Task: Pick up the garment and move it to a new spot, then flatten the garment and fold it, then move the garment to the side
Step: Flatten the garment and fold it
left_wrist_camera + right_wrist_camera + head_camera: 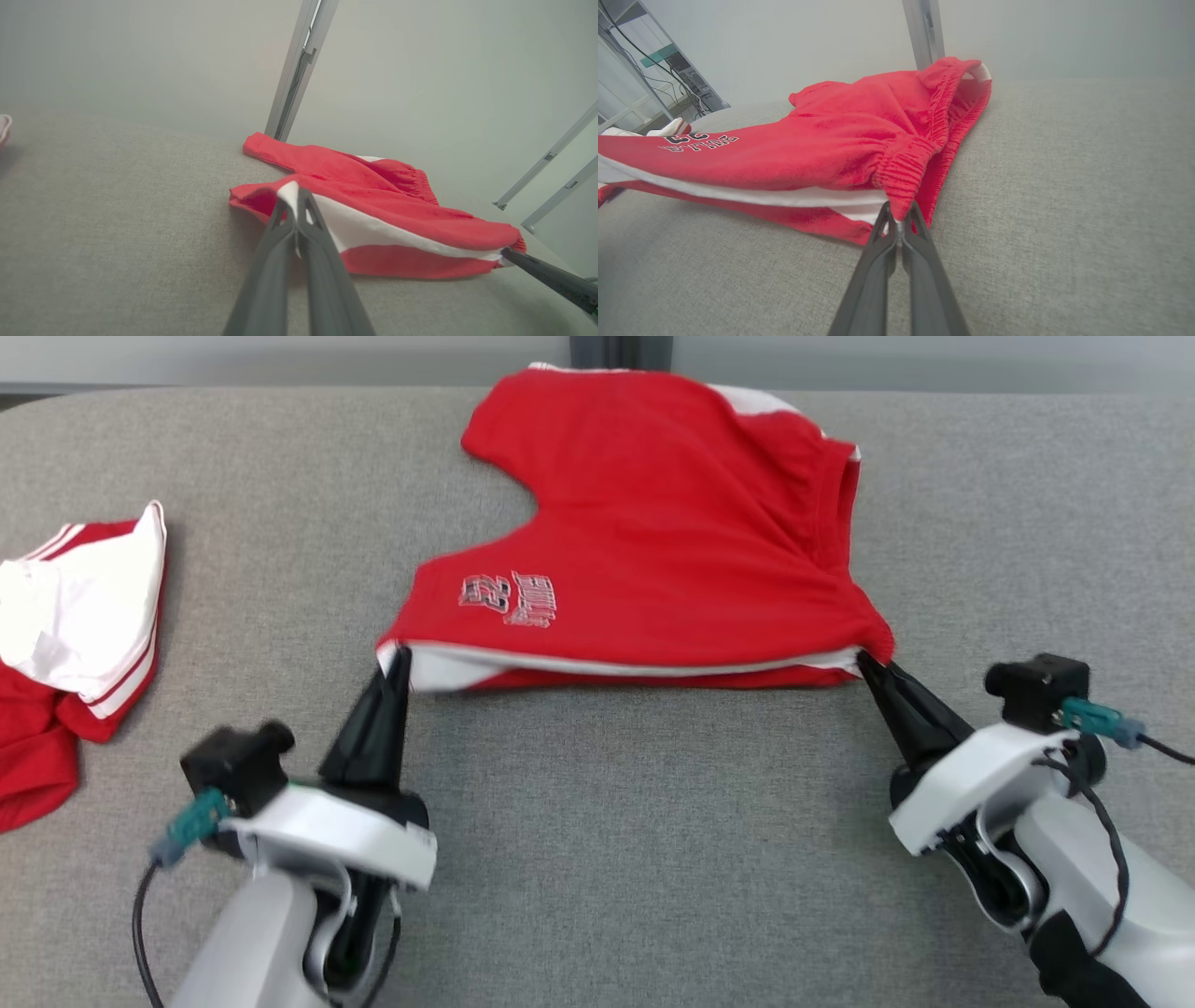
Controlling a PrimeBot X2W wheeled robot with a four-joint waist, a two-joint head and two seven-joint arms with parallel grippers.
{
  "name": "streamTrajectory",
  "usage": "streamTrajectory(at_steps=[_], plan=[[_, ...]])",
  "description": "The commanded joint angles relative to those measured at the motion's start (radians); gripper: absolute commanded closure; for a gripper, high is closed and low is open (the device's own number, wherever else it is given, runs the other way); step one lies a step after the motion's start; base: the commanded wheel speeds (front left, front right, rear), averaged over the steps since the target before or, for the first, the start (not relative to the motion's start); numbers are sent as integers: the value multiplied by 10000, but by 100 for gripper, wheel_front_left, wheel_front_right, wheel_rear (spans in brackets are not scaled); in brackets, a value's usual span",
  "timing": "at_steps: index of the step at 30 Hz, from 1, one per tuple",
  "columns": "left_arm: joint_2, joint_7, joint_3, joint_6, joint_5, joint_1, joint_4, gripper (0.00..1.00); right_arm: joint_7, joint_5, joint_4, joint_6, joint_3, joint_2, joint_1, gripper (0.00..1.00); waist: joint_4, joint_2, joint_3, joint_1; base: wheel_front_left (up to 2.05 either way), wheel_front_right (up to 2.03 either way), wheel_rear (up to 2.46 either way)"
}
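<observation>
While the red shorts point(653, 523) lie spread over the far middle of the grey tabletop point(597, 859), their far side reaching the back edge, both claws have hold of the near side. The left gripper point(400, 658) is pinched tight on the near left corner, where a white side stripe meets the leg hem. Its dark fingers are pressed together with a fold of white cloth between the tips. The right gripper point(864, 661) is clamped just as tightly on the near right corner, at the gathered elastic waistband.

Between those two points the upper layer of the near side runs taut and looks raised a little off the surface, with the lower layer sagging beneath it. Both arms come in from the front edge of the tabletop, forearms angled inward. Their long fingers are held low, close to the surface, and the two grippers are well apart from each other.

Printed lettering faces up near the left corner of the shorts. By the left edge another red-and-white garment point(75, 616) sits crumpled, well apart from the shorts. A grey metal post point(621, 350) stands behind the back edge.
</observation>
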Motion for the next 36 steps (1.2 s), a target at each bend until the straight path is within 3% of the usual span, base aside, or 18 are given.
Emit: streamTrajectory(at_steps=[1,5,15,18,21,26,28,34,36], plan=[[86,66,-18,119,78,238,-248,100,-25,27,-115,3,-50,-164,182,100,-84,0,-204,-1,0,0,0],[358,904,-294,492,22,1727,-1732,100,-27,135,-1004,3,-125,-570,1230,100,-82,0,-442,-1,0,0,0],[914,2794,-638,1964,-89,4768,-5181,100,-27,-34,-2545,3,-1106,-1198,4154,100,88,0,-1002,-1,0,0,0],[828,3098,-606,2123,-539,5355,-5858,100,100,-25,-3029,3,-1596,-1164,5147,100,194,0,-1064,-1,0,0,0],[1150,3373,-435,2189,-785,5806,-6403,100,479,-121,-3760,3,-2316,-964,6170,100,238,0,-1017,-1,0,0,0],[1461,3651,-128,1703,-1306,5173,-6686,100,1045,-514,-4347,1,-3470,-429,6821,100,197,0,-907,-1,0,0,0],[1917,3950,16,1427,-1241,4670,-6521,100,1287,-487,-4722,3,-3984,84,6838,100,154,0,-792,-1,0,0,0],[2387,4729,167,714,-1453,2228,-5630,100,1930,-1570,-5669,4,-5123,1278,5913,100,-392,0,-89,-1,0,0,0],[2276,4894,163,595,-1509,1235,-5115,100,2066,-1860,-5793,4,-5292,1727,5438,100,-604,0,172,-1,0,0,0]])
